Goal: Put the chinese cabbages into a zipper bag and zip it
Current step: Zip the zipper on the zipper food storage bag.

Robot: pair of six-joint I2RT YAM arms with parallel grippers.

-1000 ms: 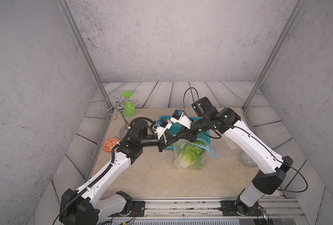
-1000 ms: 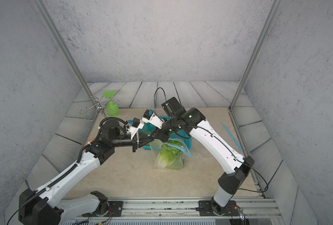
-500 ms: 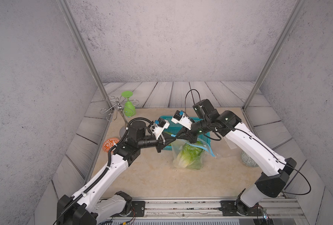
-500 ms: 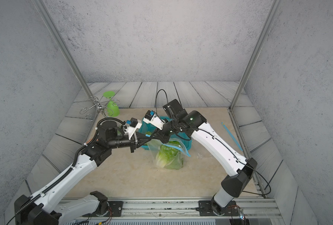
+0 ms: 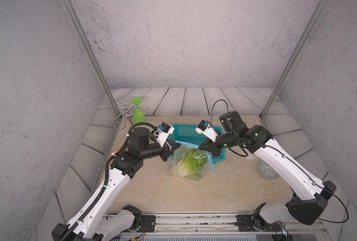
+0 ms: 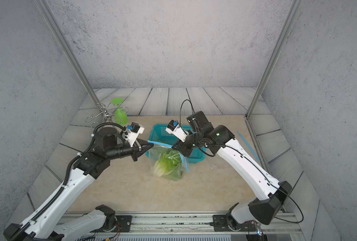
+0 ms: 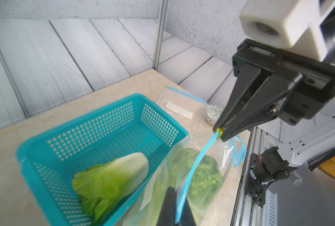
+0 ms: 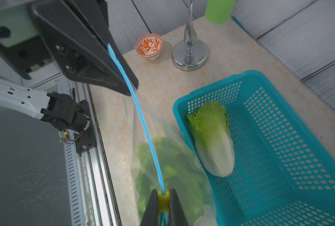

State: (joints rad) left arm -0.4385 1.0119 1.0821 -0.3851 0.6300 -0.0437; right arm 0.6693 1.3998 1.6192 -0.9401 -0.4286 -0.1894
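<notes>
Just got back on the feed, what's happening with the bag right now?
Both arms hold the zipper bag up by its blue zip strip, beside the teal basket. The left pincer is shut on one end of the strip; the right pincer is shut on the yellow slider. Bagged cabbage shows through the plastic, and one loose cabbage lies in the basket, so packing is not finished.

The right gripper [image 7: 221, 135] pinches the yellow slider [image 7: 219, 130] of the bag [image 7: 211, 197], whose blue zip [image 7: 194, 166] runs to the closed left gripper [image 7: 178, 201]; the bag holds green leaves [image 7: 203, 176], and one cabbage [image 7: 111, 180] lies in the teal basket [image 7: 96, 109] beside it.
</notes>
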